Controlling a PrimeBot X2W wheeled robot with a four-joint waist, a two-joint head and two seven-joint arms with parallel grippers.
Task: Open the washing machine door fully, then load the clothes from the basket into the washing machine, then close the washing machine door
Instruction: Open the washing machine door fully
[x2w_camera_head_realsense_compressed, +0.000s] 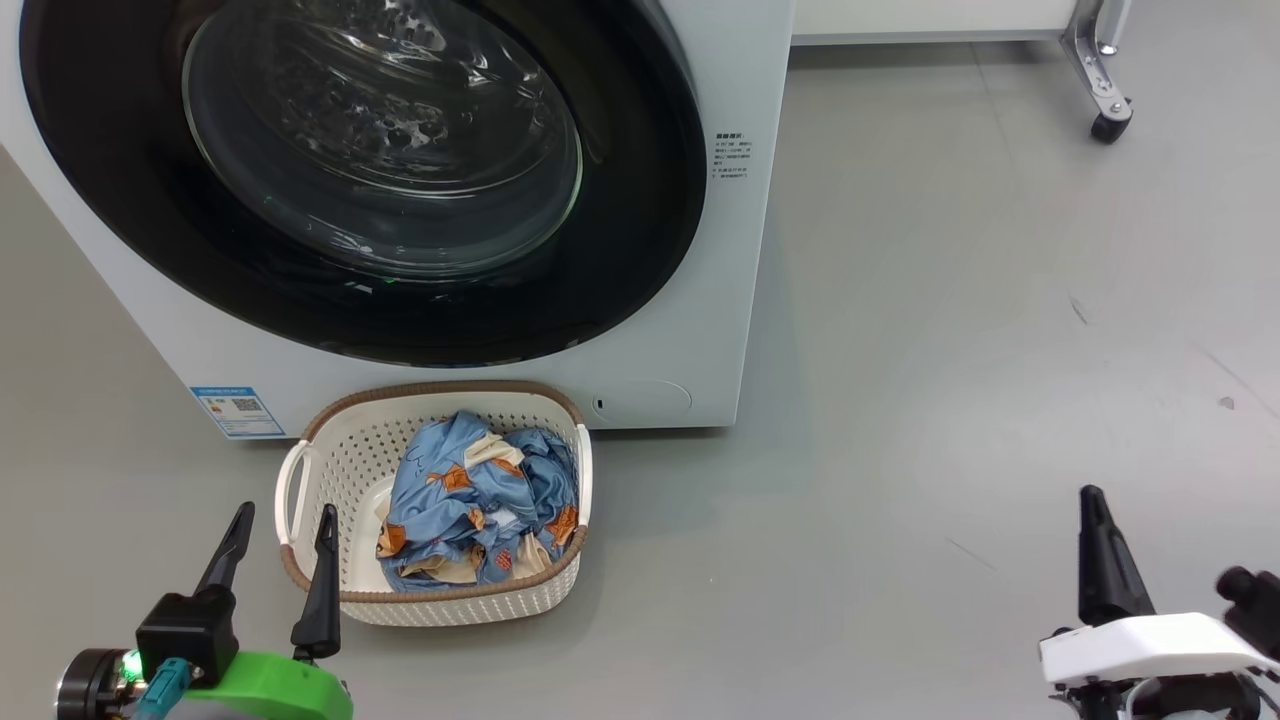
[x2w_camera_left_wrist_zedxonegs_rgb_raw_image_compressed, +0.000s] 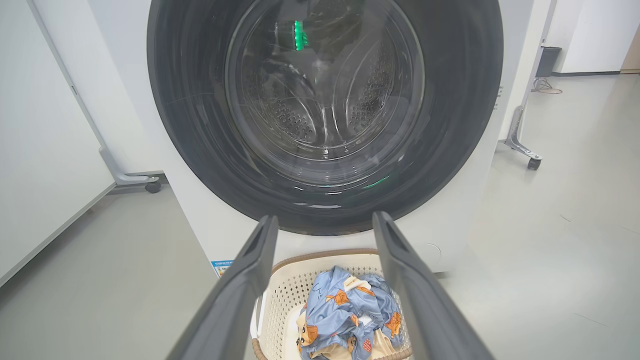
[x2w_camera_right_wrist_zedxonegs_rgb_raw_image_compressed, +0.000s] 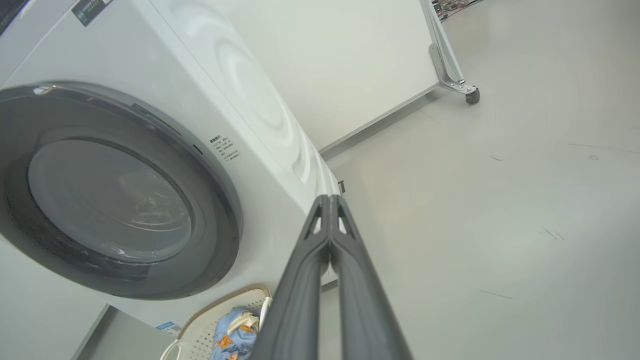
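Here the left gripper (x2w_camera_head_realsense_compressed: 286, 512) sits low, its two dark fingers pointing forward and spread wide with nothing between them. The basket (x2w_camera_head_realsense_compressed: 350, 450) stands on the grey floor (x2w_camera_head_realsense_compressed: 950, 350) just ahead of it and slightly to its right. In the head view the inner finger overlaps the basket's near left corner; whether they touch I cannot tell. The clothes (x2w_camera_head_realsense_compressed: 480, 510) lie bundled inside the basket, to the right of that finger. Along the left gripper (x2w_camera_left_wrist_zedxonegs_rgb_raw_image_compressed: 325, 218) in its wrist view, the clothes (x2w_camera_left_wrist_zedxonegs_rgb_raw_image_compressed: 345, 310) show between the two fingers. Beyond the tips rises the washing machine door (x2w_camera_left_wrist_zedxonegs_rgb_raw_image_compressed: 325, 100), shut flat against the washing machine (x2w_camera_left_wrist_zedxonegs_rgb_raw_image_compressed: 450, 235).

The right gripper (x2w_camera_head_realsense_compressed: 1095, 500) is held well off to the right of the basket, over bare floor, its white wrist housing below it. Its fingers are pressed together and hold nothing. In its wrist view the right gripper (x2w_camera_right_wrist_zedxonegs_rgb_raw_image_compressed: 330, 199) points at the washing machine (x2w_camera_right_wrist_zedxonegs_rgb_raw_image_compressed: 260, 150), near the lower front corner. The washing machine door (x2w_camera_right_wrist_zedxonegs_rgb_raw_image_compressed: 110, 195) lies to the left of the tips, and the basket (x2w_camera_right_wrist_zedxonegs_rgb_raw_image_compressed: 200, 335) is down beside the finger bases.
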